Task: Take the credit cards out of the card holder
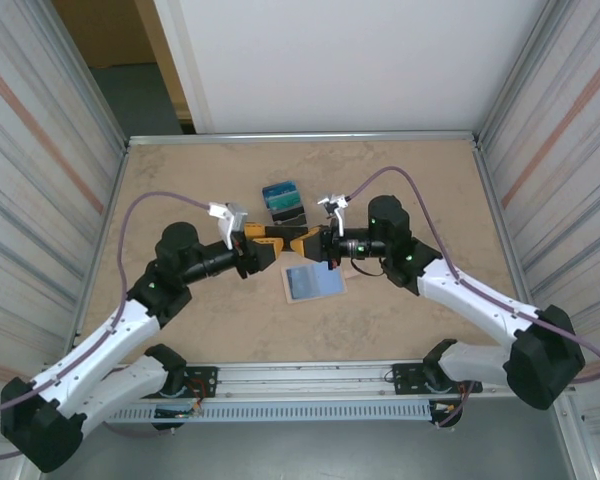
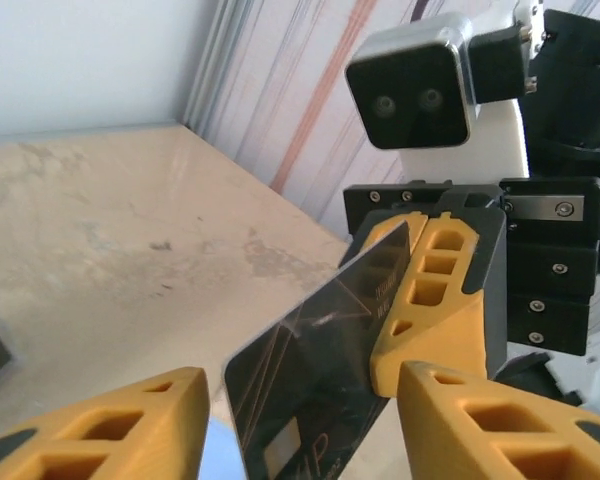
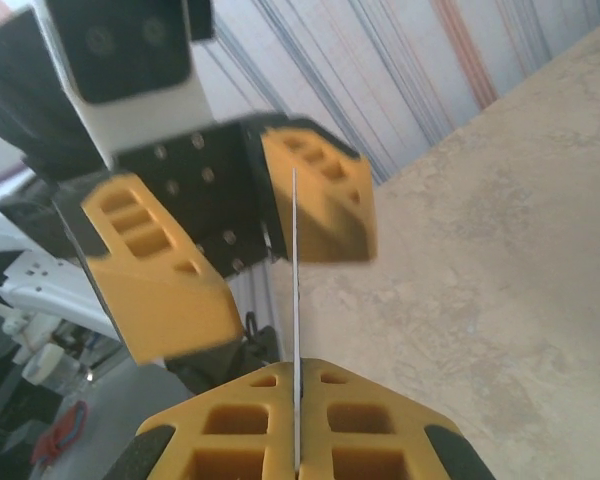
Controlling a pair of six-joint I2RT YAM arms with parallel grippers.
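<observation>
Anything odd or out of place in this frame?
Nothing is spilled or damaged. One unusual thing: a dark card hangs in mid-air, pinched by the right tool, with the left tool open around it. The holder lies open on the table, other cards piled beyond it.

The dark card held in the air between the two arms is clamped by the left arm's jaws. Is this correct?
Not the left: the right gripper has its jaws clamped on the dark card, as the left wrist view shows; the left gripper stands open.
</observation>
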